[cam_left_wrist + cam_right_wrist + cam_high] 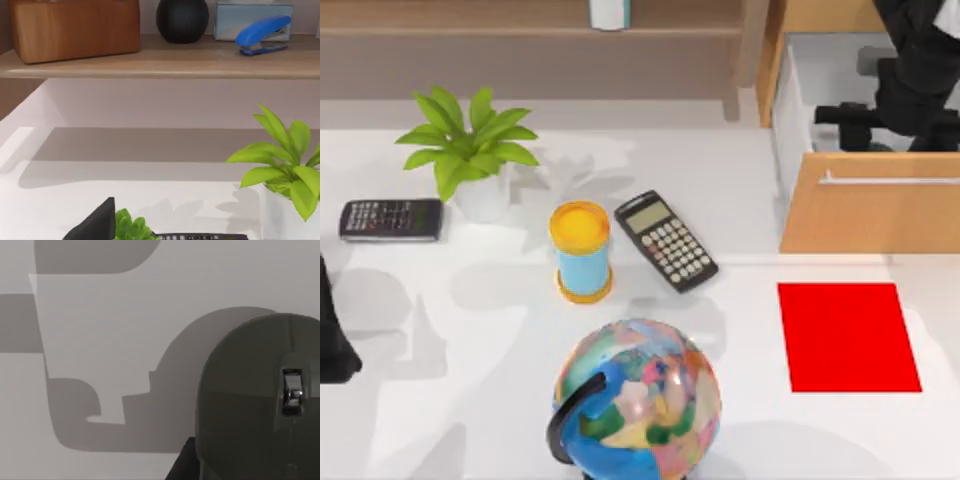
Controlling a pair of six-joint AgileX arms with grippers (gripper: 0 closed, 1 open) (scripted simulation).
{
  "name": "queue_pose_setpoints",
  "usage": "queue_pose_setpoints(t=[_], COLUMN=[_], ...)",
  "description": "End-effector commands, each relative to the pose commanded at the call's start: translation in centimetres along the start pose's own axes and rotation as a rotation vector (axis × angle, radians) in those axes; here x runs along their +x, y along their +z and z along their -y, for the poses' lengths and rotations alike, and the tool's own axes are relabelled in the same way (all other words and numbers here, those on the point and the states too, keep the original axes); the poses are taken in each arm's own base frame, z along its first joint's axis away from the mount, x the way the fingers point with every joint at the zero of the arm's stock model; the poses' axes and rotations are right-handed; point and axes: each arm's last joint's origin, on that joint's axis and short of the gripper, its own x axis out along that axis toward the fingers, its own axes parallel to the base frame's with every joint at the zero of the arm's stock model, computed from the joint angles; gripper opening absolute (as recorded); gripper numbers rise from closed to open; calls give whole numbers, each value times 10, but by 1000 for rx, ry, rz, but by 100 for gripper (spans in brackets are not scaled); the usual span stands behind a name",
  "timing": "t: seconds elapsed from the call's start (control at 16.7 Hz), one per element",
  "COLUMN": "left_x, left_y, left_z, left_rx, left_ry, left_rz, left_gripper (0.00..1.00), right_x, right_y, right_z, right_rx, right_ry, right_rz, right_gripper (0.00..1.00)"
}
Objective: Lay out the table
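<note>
- White and smooth, the bench (520, 330) spreads across the top view and carries everything laid out on it.
- At its left side lies a dark calculator (391, 219), with a potted plant (470, 150) just beside it; the plant's leaves (280, 165) also show in the left wrist view.
- Near the middle stands a blue cylinder with a yellow lid (581, 250), and a second black calculator (666, 240) lies tilted just to its right.
- Close to the near edge sits a many-coloured globe (640, 400) on a black arc stand.
- On the right part of the bench lies a red mat (847, 336), flat and apart from the other things.
- Behind the mat, a light-wood drawer cabinet (865, 215) stands pulled open, its white inside showing.
- My right arm (910, 90) reaches down into that open drawer; I cannot tell whether its pincer is open or closed. The right wrist view shows a dark grey computer mouse (260, 400) on the drawer's white floor.
- My left arm (332, 340) sits at the left edge of the bench; its pincer's state I cannot tell.
- A wooden shelf (160, 62) behind the bench holds a wooden box (75, 27), a black round object (182, 19) and a blue stapler (262, 34).
</note>
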Motion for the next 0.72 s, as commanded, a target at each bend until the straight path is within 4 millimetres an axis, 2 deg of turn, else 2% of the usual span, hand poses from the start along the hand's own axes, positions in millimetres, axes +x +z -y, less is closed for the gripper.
queue_pose_setpoints(t=[0.18,0.36,0.54,0.72], left_x=[0,0,0,0], left_y=[0,0,0,0], left_z=[0,0,0,0], left_rx=[0,0,0,0], left_ry=[0,0,0,0], left_rz=[0,0,0,0], left_gripper=[100,100,100,100], right_x=[-5,-27,-58,-102], right_y=[0,-5,-15,-26], right_z=[0,1,3,6], right_rx=[4,25,74,140], right_ry=[3,12,37,93], right_rz=[7,20,59,154], right_gripper=[0,0,0,0])
